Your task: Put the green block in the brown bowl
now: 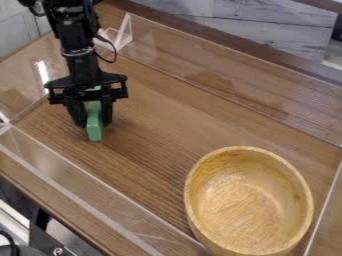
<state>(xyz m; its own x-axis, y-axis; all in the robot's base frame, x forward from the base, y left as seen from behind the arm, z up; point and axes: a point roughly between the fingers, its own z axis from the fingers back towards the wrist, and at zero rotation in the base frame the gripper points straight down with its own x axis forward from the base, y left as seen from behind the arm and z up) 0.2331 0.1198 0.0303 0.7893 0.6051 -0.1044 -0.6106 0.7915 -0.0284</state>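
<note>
Big round light-brown wooden bowl [249, 203], thick rim, grain visible, sits nearest the camera, well apart from the gripper, below and to its right in view. It rests on the dark wood-grain tabletop [187, 110]; nothing seen inside. Clear plastic wall [80, 195] runs along the table's near edge, below the gripper.

Further back, black two-finger gripper [91, 118] points straight down, low over the table. Long thin bright green rectangular block [95, 125] lies flat on the table right under it, between the fingers; its lower end sticks out toward the camera. Fingers stand apart, one each side of the block; can't tell whether they touch it. Black arm rises behind the gripper to the top edge.
</note>
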